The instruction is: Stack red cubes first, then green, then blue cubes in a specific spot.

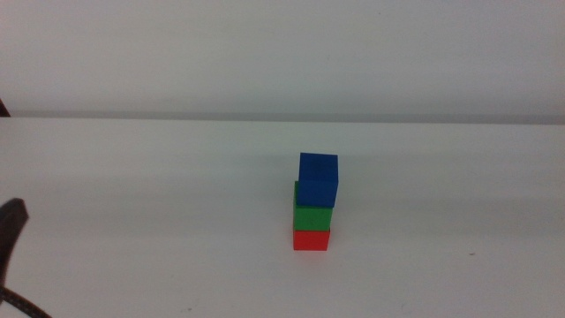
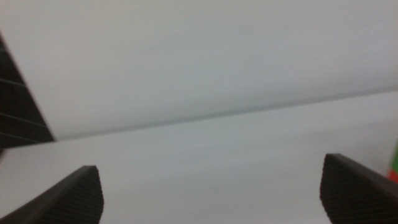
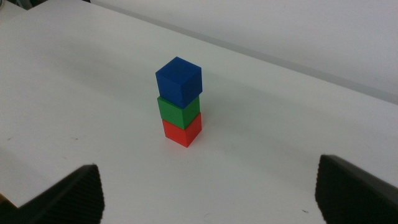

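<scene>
While blue cube (image 1: 318, 179) tops green (image 1: 312, 216), red (image 1: 311, 239).

Red cube (image 1: 311, 240) on white table (image 1: 132, 194).

Only the cube stack (image 1: 315, 205) (blue over green over red) interrupts the white table (image 1: 159, 177), seemingly open all round.

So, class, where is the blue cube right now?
In the middle view the blue cube sits right of the table's centre, on top of the green cube, which rests on the red cube.
</scene>
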